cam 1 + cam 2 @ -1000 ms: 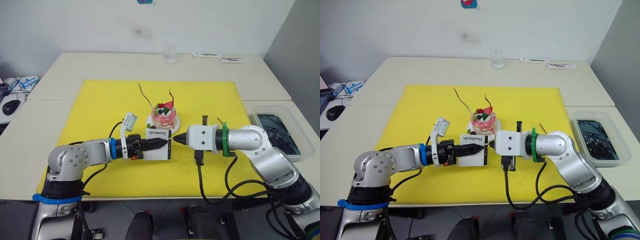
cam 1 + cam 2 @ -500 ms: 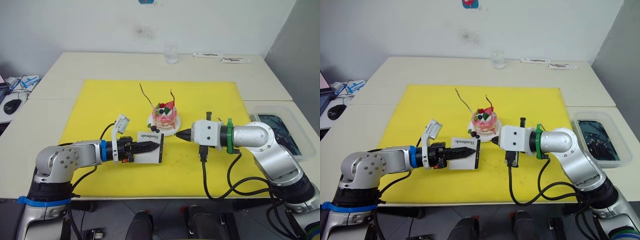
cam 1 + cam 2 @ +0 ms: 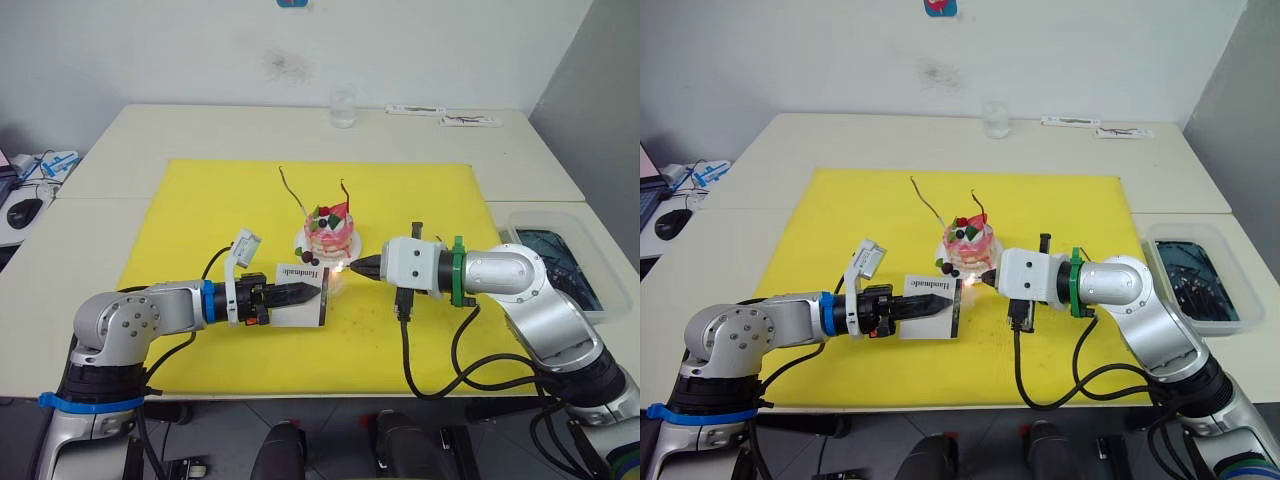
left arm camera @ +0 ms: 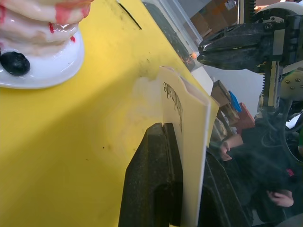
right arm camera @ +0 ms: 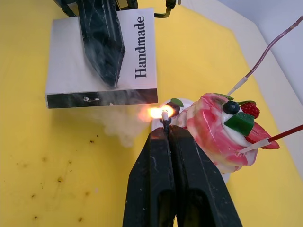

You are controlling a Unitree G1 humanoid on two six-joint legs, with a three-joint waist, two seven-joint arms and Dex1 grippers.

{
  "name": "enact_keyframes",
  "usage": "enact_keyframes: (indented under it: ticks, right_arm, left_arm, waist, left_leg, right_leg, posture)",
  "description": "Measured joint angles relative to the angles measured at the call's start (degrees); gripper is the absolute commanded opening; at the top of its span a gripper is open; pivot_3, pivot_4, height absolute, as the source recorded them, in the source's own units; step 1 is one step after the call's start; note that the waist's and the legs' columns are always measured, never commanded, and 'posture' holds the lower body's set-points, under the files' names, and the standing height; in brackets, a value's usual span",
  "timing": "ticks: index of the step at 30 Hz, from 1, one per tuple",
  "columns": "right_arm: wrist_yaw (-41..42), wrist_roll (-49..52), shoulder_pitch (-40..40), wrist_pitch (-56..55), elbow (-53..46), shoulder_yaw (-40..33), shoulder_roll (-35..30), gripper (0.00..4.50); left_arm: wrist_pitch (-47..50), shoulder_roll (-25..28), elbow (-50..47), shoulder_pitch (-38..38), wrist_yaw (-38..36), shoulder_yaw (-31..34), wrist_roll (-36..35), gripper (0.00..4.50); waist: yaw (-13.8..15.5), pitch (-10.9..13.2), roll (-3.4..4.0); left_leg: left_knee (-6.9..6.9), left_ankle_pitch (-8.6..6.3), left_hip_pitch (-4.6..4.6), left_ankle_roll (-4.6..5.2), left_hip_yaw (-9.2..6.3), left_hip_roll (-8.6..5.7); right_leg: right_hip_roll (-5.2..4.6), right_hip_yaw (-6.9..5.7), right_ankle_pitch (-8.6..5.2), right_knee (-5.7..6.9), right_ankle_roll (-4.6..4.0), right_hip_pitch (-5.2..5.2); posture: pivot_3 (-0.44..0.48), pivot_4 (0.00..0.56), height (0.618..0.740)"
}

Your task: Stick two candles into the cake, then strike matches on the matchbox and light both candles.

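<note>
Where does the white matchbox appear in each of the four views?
Left eye view: matchbox in front of the cake, held by the left end effector.
Right eye view: left of centre.
Left wrist view: seen edge-on.
Right wrist view: above the burning match.
Shared landmark: the cake.

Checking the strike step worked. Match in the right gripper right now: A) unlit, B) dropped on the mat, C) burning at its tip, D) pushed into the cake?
C: the right wrist view shows the match pinched in the right gripper with a flame at its tip and smoke drifting below the matchbox, beside the cake.
</note>
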Motion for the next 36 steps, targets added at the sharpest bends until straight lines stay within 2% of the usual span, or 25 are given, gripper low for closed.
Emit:
enact_keyframes:
  ticks: [8,14,23,36]
  right_arm:
    - [-2.0,0.0,-3.5,1.2,1.5,0.2,3.2,0.02]
    - [-6.8,-2.2,-11.1,2.7,7.3,2.5,11.6,0.02]
    - [-12.6,-6.6,-19.1,0.9,18.2,4.0,19.1,0.02]
    - [-16.7,-10.1,-23.0,-6.9,28.2,4.1,22.5,0.02]
  left_arm:
    - [-0.5,0.0,-1.0,3.4,0.8,0.2,0.5,0.00]
    - [-1.9,0.0,-2.5,7.0,1.8,1.2,0.8,0.00]
    - [-2.6,-0.7,-4.2,8.8,3.7,1.6,0.9,0.00]
    - [-2.6,-2.0,-5.0,9.7,4.4,1.9,0.9,0.00]
  waist:
    - [0.0,0.0,0.00]
    - [-0.3,0.0,0.01]
    - [-0.2,0.0,0.01]
    - [-0.3,0.0,0.01]
  left_leg:
    - [0.00,0.00,0.00,0.00,-0.01,0.00]
    - [-0.01,0.00,0.04,0.00,-0.03,0.02]
    - [-0.05,0.00,0.02,0.00,-0.03,0.01]
    - [-0.06,0.00,0.02,0.00,-0.04,0.02]
  right_leg:
    - [0.00,0.00,-0.01,0.02,-0.02,-0.01]
    - [0.01,-0.02,0.00,0.12,-0.02,-0.03]
    - [0.00,-0.03,0.03,0.09,0.03,-0.04]
    - [0.00,-0.04,0.04,0.11,0.04,-0.04]
  posture:
    - [0.000,0.150,0.740]
    - [0.000,0.150,0.740]
    - [0.000,0.150,0.740]
    - [0.000,0.150,0.740]
